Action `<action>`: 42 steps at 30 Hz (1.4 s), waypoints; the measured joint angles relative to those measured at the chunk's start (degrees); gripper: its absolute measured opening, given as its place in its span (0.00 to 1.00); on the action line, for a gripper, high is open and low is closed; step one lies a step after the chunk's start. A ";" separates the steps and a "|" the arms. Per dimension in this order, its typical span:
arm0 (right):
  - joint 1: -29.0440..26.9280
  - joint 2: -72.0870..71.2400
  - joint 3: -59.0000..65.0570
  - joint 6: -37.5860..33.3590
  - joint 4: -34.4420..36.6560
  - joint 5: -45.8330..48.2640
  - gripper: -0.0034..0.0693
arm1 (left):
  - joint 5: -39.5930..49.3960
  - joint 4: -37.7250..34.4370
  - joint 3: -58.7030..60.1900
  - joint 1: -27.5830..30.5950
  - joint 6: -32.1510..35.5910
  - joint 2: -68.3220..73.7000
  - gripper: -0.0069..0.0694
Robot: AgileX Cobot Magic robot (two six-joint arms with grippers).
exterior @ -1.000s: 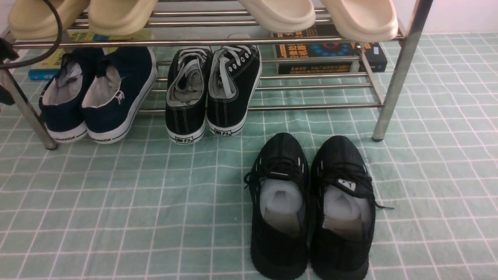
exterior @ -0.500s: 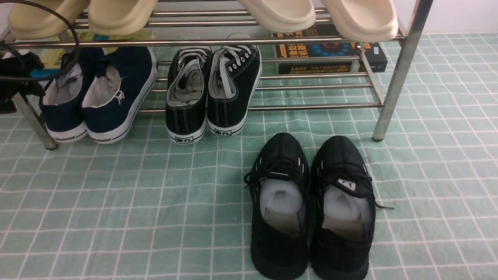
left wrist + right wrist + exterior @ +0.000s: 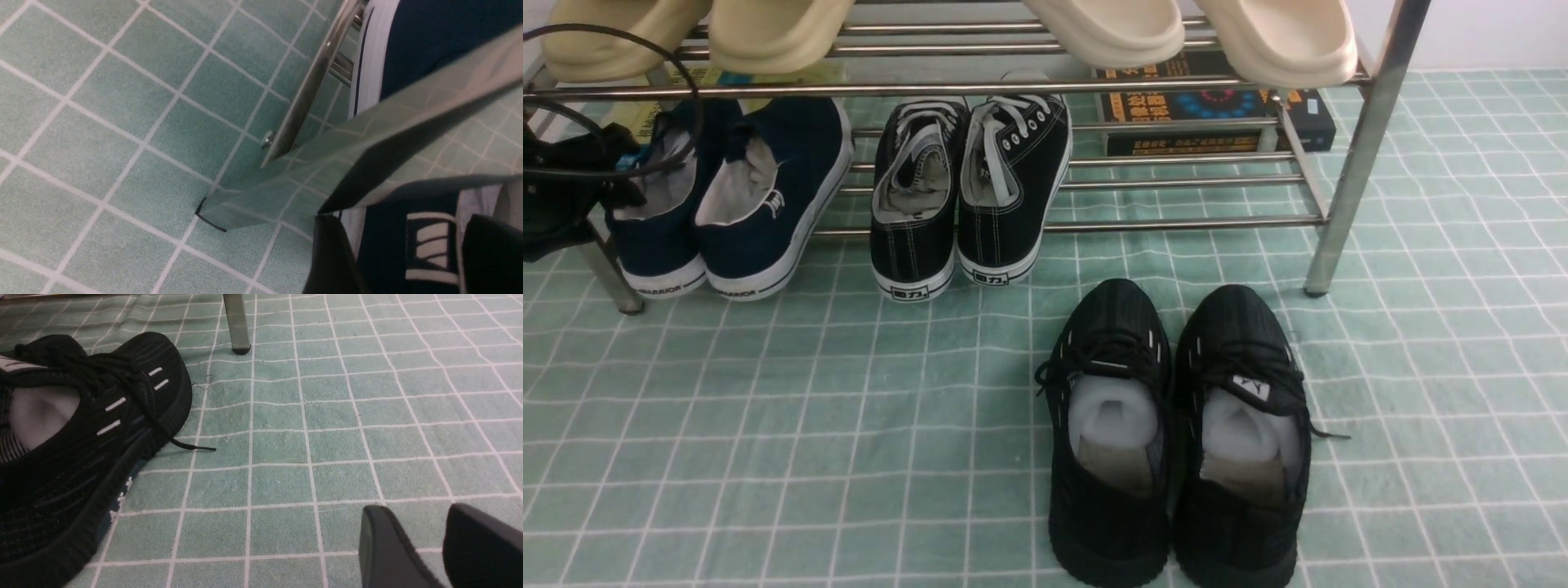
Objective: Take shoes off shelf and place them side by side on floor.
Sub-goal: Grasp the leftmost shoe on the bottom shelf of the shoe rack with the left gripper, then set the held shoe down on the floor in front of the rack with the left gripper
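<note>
left fingers (image 3: 331, 261) moved in, spread astride navy shoe (image 3: 384, 249) heel | right fingers (image 3: 384, 547) parted, empty

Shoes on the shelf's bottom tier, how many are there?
4: two navy slip-ons at the left end, two black lace-ups in the middle. None look hidden.

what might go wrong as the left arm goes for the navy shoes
The left gripper has its jaws open around a heel of the navy-blue canvas slip-on shoes, tight beside the shiny chrome shelf leg; it may knock that leg. The two shoes sit close together, so pulling one may drag the other.
</note>
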 joint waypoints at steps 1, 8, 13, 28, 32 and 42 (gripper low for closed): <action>0.00 0.00 0.00 0.00 0.00 0.00 0.37 | 0.16 -0.56 0.00 0.00 0.72 0.27 0.60; 0.00 0.00 0.00 0.00 0.00 0.00 0.38 | 0.76 -2.26 0.00 0.00 1.53 1.25 0.23; 0.00 0.00 0.00 0.00 0.00 0.00 0.38 | 3.79 0.70 0.00 0.15 1.54 -0.75 0.15; 0.00 0.00 0.00 0.00 0.00 0.00 0.38 | 33.41 31.71 0.00 0.15 -16.32 -26.26 0.15; 0.00 0.00 0.00 0.00 0.00 0.00 0.38 | 42.89 36.27 0.19 0.15 -19.17 -30.37 0.15; 0.00 0.00 0.00 0.00 0.00 0.07 0.38 | 43.15 31.27 17.99 0.21 -20.64 -41.07 0.15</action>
